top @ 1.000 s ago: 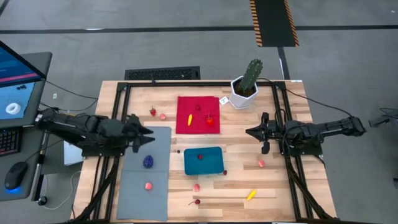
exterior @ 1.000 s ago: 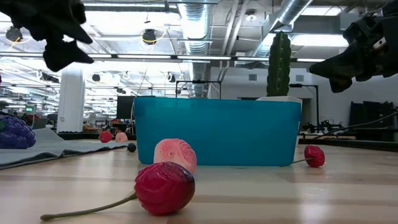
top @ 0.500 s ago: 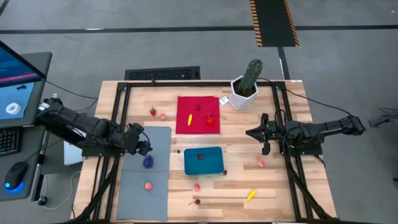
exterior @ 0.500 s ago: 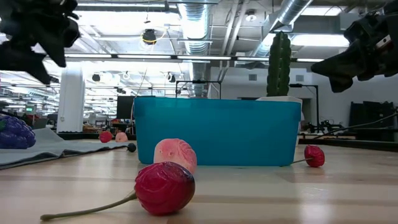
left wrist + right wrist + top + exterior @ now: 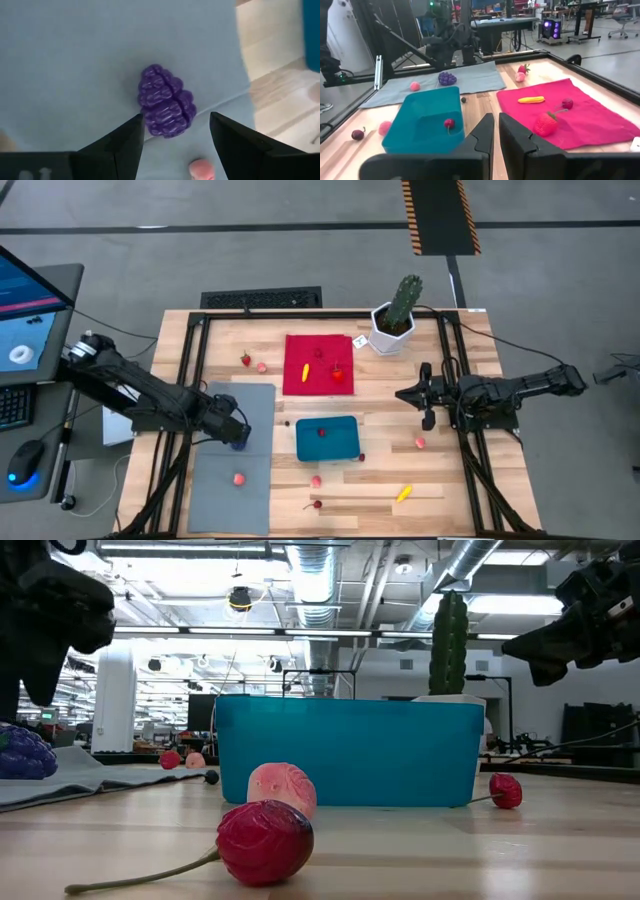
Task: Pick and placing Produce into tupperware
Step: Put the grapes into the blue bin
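A dark purple cluster (image 5: 166,107) lies on the grey mat (image 5: 215,490). My left gripper (image 5: 176,124) hovers over it, pointing down, open, one finger to either side and clear of it; from above, the gripper (image 5: 232,432) hides most of the cluster. The teal tupperware (image 5: 327,438) stands mid-table with one red cherry (image 5: 322,431) inside. More produce lies scattered: a pink piece (image 5: 239,478) on the mat, a strawberry (image 5: 245,359), and a yellow piece (image 5: 404,493). My right gripper (image 5: 405,393) waits shut, level, over the table's right side.
A red cloth (image 5: 318,364) at the far middle carries a yellow piece (image 5: 305,371) and a strawberry (image 5: 338,374). A cactus in a white pot (image 5: 393,320) stands at the far right. A cherry (image 5: 262,840) and a pink piece (image 5: 282,788) lie near the tupperware's near side.
My left gripper has moved toward the table's near edge and down over the purple cluster, tipping from nearly level to pointing down and rolling about its own axis. Its fingers have stayed open. Nothing on the table has moved.
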You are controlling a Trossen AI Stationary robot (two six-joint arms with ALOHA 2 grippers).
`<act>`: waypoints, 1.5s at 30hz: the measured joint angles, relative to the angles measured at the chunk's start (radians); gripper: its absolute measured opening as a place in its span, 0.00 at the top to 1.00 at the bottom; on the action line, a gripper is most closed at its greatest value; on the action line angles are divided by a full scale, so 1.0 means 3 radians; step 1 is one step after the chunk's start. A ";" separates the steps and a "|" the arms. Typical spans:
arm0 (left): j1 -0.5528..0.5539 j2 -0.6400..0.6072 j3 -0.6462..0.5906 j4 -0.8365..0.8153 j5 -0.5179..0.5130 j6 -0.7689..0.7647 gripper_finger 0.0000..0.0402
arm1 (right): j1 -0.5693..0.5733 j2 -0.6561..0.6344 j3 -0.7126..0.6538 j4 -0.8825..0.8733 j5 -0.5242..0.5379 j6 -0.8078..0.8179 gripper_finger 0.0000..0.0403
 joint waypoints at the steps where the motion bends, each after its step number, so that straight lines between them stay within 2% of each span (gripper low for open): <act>1: 0.0000 0.0035 0.0000 0.0038 0.0005 -0.0015 0.46 | 0.0000 -0.0001 0.0002 -0.0003 0.0001 -0.0014 0.87; 10: 0.0008 0.0139 -0.0002 0.0356 0.0051 -0.0147 0.46 | 0.0000 -0.0001 0.0016 -0.0005 0.0001 -0.0020 0.87; 16: 0.0011 0.0137 -0.0003 0.0059 0.0078 -0.0375 0.46 | 0.0000 -0.0001 0.0021 -0.0005 0.0001 -0.0020 0.87; 27: 0.0013 0.0174 -0.0003 0.0089 0.0083 -0.0478 0.46 | 0.0000 -0.0001 0.0028 -0.0006 0.0002 -0.0020 0.87; 30: 0.0038 0.0314 -0.0003 0.0108 0.0170 -0.0450 0.46 | 0.0000 -0.0001 0.0028 -0.0007 0.0002 -0.0020 0.87; 34: 0.0145 0.0531 0.0013 0.0210 0.0466 -0.0290 0.46 | 0.0000 -0.0001 0.0028 -0.0012 0.0002 -0.0020 0.87; 45: 0.0172 0.0776 0.0037 0.0350 0.0477 -0.0016 0.46 | 0.0000 -0.0001 0.0031 -0.0031 0.0002 -0.0019 0.87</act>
